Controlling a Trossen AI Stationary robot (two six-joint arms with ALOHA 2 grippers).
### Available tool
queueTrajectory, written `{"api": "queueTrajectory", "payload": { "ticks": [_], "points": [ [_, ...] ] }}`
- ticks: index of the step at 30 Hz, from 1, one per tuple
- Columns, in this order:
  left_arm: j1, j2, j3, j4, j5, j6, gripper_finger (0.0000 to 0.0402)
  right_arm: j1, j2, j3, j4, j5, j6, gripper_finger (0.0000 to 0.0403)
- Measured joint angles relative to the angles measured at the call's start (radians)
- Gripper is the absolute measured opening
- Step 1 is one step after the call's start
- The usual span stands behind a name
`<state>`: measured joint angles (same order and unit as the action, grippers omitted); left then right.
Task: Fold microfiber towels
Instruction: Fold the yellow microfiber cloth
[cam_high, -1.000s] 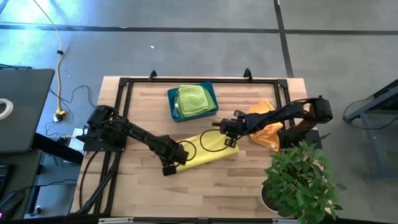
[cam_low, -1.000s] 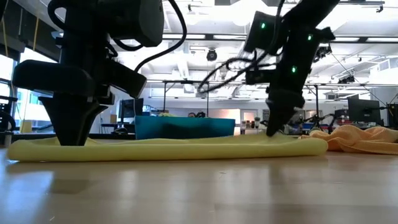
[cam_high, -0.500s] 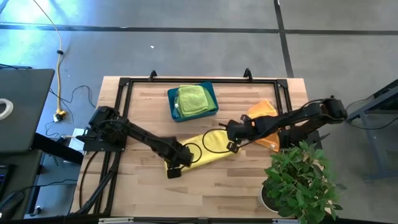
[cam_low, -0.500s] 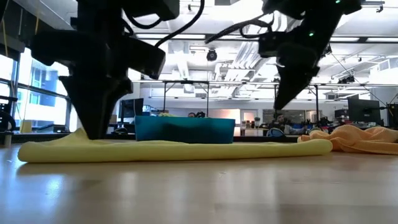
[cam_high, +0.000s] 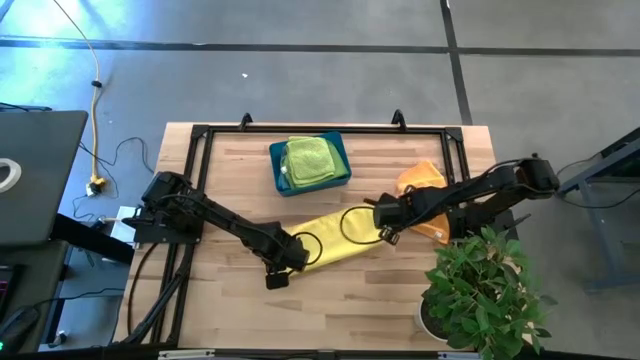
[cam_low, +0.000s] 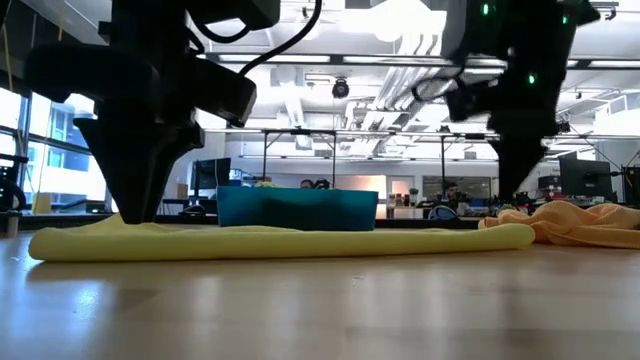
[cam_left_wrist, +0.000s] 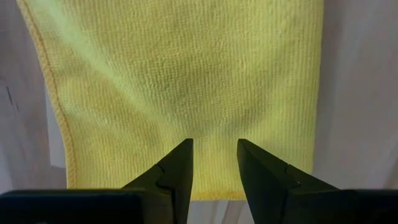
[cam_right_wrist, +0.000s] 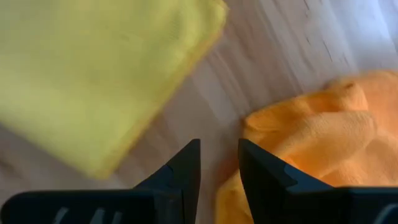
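Note:
A yellow microfiber towel (cam_high: 335, 238) lies folded into a long strip on the middle of the table, flat on the wood (cam_low: 280, 240). My left gripper (cam_high: 283, 264) points down just over its near-left end (cam_left_wrist: 180, 74). It is open, with nothing between its fingers (cam_left_wrist: 214, 142). My right gripper (cam_high: 386, 230) hangs open over bare wood (cam_right_wrist: 219, 142), between the strip's right end (cam_right_wrist: 93, 81) and a crumpled orange towel (cam_high: 425, 198). A lime green towel (cam_high: 308, 158) lies in the teal bin (cam_high: 338, 150).
The teal bin stands at the table's far middle (cam_low: 297, 207). The orange towel heaps up by the right edge (cam_low: 580, 222). A potted plant (cam_high: 485, 290) fills the near right corner. A black frame (cam_high: 200, 140) runs along the far and left edges. Bare wood lies in front of the strip.
My right gripper has risen off the yellow towel's right end, gone toward the table's right edge and the orange towel, and rolled at the wrist. My left gripper has lifted slightly above the towel's left end. The towel stays flat.

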<state>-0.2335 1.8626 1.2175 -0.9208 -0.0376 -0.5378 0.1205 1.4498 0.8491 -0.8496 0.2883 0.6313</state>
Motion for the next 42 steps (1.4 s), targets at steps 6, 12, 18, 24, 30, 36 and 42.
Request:
{"api": "queueTrajectory", "payload": {
  "ticks": [6, 12, 18, 24, 30, 36, 42],
  "points": [
    [-0.006, 0.0, 0.0, -0.003, 0.0, 0.006, 0.0115, -0.06, -0.04, -0.122, 0.072, -0.017, -0.018, 0.0099],
    [-0.005, -0.001, 0.0, -0.003, 0.0, 0.007, 0.0115, -0.107, -0.137, -0.252, 0.355, -0.104, 0.027, 0.0099],
    [0.001, -0.002, 0.0, -0.002, 0.0, 0.009, 0.0115, -0.112, -0.166, -0.295, 0.476, -0.233, 0.116, 0.0129],
    [0.004, -0.002, 0.001, 0.005, 0.0, 0.003, 0.0115, -0.107, -0.163, -0.294, 0.529, -0.235, 0.193, 0.0213],
    [0.004, -0.002, 0.001, 0.005, 0.0, -0.001, 0.0115, -0.107, -0.079, -0.295, 0.586, -0.192, 0.262, 0.0239],
    [0.004, -0.002, 0.001, 0.004, 0.0, -0.001, 0.0115, -0.106, 0.032, -0.293, 0.727, -0.192, 0.243, 0.0236],
    [0.004, -0.002, 0.001, 0.004, 0.0, 0.0, 0.0115, -0.082, 0.068, -0.289, 0.751, -0.14, 0.267, 0.0228]
  ]
}}
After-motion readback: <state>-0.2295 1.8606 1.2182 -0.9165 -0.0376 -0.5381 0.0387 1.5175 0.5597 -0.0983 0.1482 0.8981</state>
